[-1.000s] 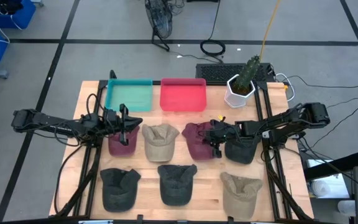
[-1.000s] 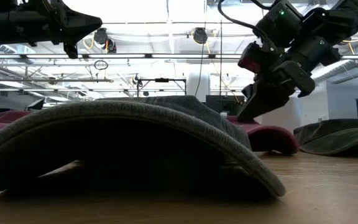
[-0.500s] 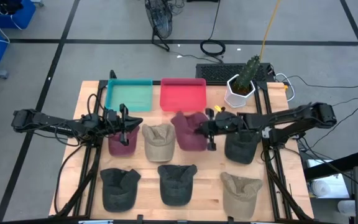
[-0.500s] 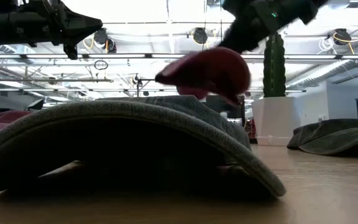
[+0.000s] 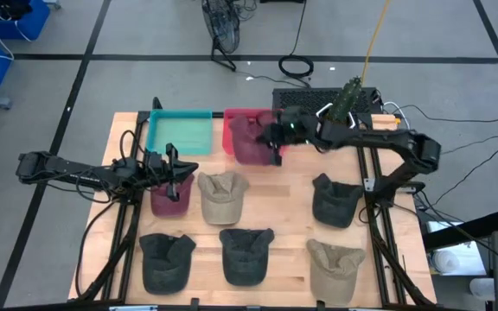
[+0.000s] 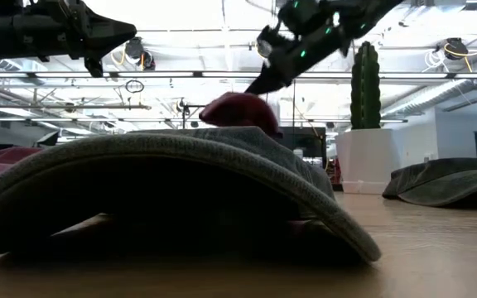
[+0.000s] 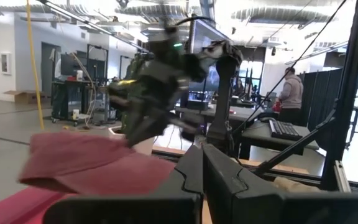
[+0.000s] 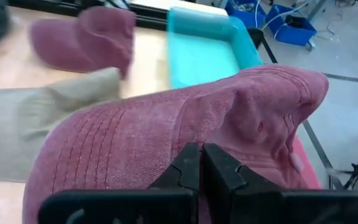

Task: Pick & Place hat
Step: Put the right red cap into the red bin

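A maroon hat point(image 5: 249, 138) hangs over the red tray point(image 5: 232, 147) at the table's far side, with my right gripper point(image 5: 275, 134) shut on it. The low view shows this hat point(image 6: 240, 112) in the air below the right gripper point(image 6: 259, 83). In the right wrist view its stitched brim and crown point(image 8: 185, 118) fill the lower middle of the frame. My left gripper point(image 5: 173, 173) is shut with nothing between its fingers point(image 7: 202, 168). It stays above a second maroon hat point(image 5: 169, 199) that lies on the table at the left. My right gripper pinches the maroon hat between its two fingers at the hat's edge on the table's right side point(image 8: 194, 142), about where the stitched brim meets the crown. The fingers come from the table's right, slanting slightly down. The hat is lifted clear and hangs over the red tray.
A teal tray point(image 5: 180, 131) stands left of the red one. A white pot with a cactus point(image 5: 335, 121) stands at the far right. A tan hat point(image 5: 221, 194), a dark hat point(image 5: 335, 203) and three more hats in the near row point(image 5: 247, 255) lie on the table.
My right gripper has picked the maroon hat up from the middle row. It has carried the hat up and toward the far edge and the table's left, to above the red tray. The hat is now clear of the table.
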`<move>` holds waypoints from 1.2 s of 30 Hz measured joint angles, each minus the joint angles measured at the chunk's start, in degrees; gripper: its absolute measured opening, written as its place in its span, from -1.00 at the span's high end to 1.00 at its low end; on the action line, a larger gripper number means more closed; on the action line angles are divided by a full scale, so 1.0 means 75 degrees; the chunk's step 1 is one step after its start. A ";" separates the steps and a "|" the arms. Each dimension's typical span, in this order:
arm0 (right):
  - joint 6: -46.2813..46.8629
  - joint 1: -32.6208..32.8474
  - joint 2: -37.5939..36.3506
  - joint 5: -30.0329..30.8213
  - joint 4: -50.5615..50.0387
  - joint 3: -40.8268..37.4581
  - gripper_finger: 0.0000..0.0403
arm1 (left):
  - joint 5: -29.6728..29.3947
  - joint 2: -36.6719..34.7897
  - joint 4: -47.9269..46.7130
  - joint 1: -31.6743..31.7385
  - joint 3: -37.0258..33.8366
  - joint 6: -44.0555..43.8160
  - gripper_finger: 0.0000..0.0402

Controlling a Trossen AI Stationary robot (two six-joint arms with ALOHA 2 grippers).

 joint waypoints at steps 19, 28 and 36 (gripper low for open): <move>-0.0763 -0.1467 0.2558 -0.0570 0.0662 0.0830 0.99 | -0.0124 0.0002 -0.0045 0.0009 0.0000 0.0156 0.96; -0.0715 -0.1653 0.2587 -0.0547 0.1248 0.0830 0.98 | -0.0133 0.0003 -0.0045 0.0009 0.0000 0.0178 0.96; -0.1078 -0.1635 0.2587 0.0118 0.1238 0.0613 0.85 | -0.0133 0.0000 -0.0084 0.0009 0.0000 0.0161 0.96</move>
